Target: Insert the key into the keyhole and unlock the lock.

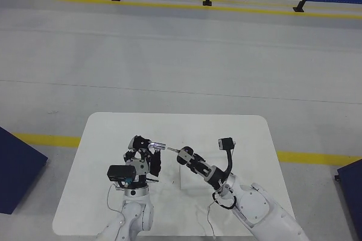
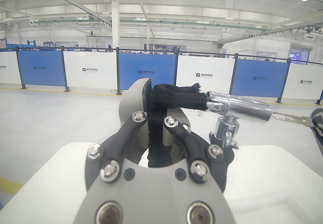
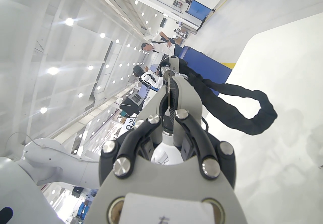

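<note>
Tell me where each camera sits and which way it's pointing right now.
Top view: overhead, looking down at the table; left gripper and right gripper show.
Left wrist view: behind the left gripper, facing level across the table at the lock.
Right wrist view: behind the right gripper, facing along the key into the lock.
Both wrist views share lock and key.

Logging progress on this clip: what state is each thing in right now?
key: blade partly in the keyhole, head pinched by the right gripper.
lock: held in the air; whether unlocked, cannot tell.
cable: clamped in the left gripper, rest hanging in a loop.
right gripper: shut on the key.
left gripper: shut on the cable.
</note>
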Controlling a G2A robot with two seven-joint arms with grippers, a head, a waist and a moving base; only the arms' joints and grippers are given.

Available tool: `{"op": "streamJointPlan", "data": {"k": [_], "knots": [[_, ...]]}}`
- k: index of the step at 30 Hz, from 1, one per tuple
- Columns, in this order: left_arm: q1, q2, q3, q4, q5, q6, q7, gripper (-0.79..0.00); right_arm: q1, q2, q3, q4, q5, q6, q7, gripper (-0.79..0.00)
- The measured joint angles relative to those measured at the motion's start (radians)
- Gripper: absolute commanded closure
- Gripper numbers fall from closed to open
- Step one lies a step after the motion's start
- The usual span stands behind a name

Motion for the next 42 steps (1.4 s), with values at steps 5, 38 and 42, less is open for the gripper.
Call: {"op": "streamJointPlan", "data": {"k": [5, 38, 42], "knots": [[0.000, 0.000, 0.000, 0.000, 0.000, 0.000, 0.000, 0.000, -0.001, -0.008, 0.003, -0.007, 0.013, 0.023, 0.011, 0.000], [0.000, 0.000, 0.000, 0.000, 0.000, 0.000, 0.000, 0.000, -0.013, -0.050, 0.042, 0.001, -0.056, 0.037, 0.032, 0.000], [0.000, 0.000, 0.000, 0.000, 0.000, 0.000, 0.000, 0.000, -0.014, -0.054, 0.046, 0.003, -0.058, 0.035, 0.041, 0.000]]}}
